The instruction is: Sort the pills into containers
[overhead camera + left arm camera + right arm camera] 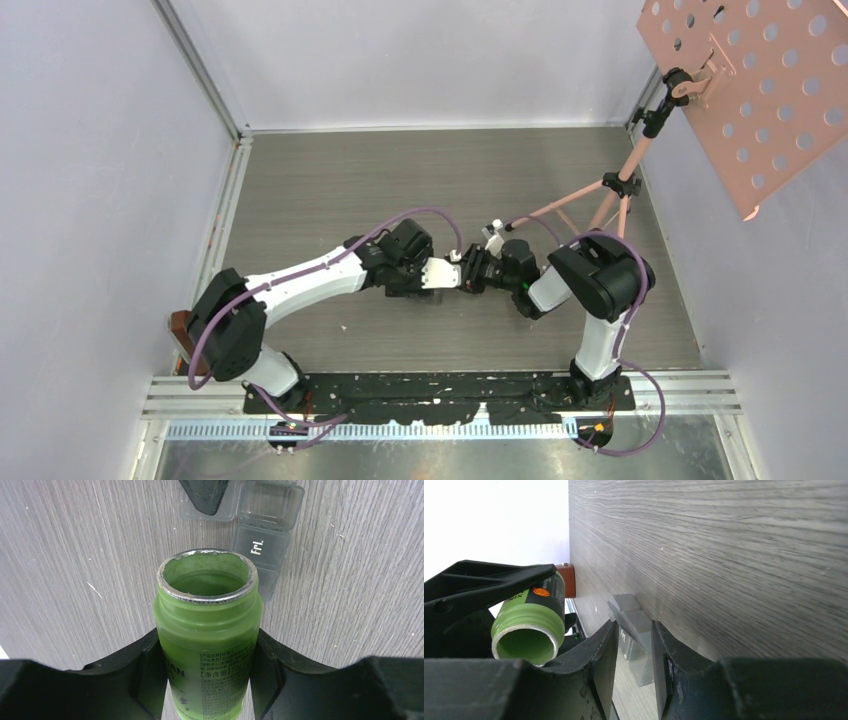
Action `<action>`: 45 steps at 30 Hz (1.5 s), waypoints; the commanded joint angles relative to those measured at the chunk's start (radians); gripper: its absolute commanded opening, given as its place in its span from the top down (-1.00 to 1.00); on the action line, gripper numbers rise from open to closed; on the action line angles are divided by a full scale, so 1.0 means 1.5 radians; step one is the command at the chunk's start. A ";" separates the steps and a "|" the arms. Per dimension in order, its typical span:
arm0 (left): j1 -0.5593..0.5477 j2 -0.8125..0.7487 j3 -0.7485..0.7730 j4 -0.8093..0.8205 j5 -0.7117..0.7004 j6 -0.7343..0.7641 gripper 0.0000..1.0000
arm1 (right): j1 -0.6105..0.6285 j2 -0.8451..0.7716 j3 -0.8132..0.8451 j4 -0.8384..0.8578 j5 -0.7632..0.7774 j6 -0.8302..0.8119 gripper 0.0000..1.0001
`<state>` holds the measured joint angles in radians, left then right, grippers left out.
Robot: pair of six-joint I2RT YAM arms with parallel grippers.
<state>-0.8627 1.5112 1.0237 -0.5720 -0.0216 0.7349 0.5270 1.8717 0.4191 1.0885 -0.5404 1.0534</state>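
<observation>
My left gripper is shut on a green bottle, one of the containers. The bottle has no cap, and its foil-rimmed mouth faces up toward the wrist camera. No pills show inside it or anywhere else. Just past the mouth, a clear pill case with a compartment marked "Fri." lies on the table. The right gripper hovers over that case with its jaws apart and nothing clamped; a raised lid flap shows between them. One right fingertip covers a case compartment. Both grippers meet at mid-table.
A pink perforated board on a tripod stands at the back right. A brown block sits at the left edge by the left arm's base. Pale walls close in the wood-grain table on three sides.
</observation>
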 commanded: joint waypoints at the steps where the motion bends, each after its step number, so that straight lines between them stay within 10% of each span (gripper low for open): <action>1: -0.002 -0.033 -0.005 0.029 0.010 -0.014 1.00 | 0.004 -0.053 0.013 -0.026 0.011 -0.056 0.22; 16: -0.022 -0.030 -0.017 0.030 0.035 -0.033 1.00 | -0.005 -0.231 -0.003 -0.214 0.088 -0.126 -0.30; 45: -0.078 0.100 0.073 -0.072 -0.113 -0.023 1.00 | -0.055 -0.416 -0.035 -0.415 0.240 -0.135 -0.25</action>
<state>-0.9707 1.6524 1.0946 -0.6495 -0.1467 0.6899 0.4515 1.2804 0.3725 0.4534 -0.2020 0.8532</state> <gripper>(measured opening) 0.540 0.630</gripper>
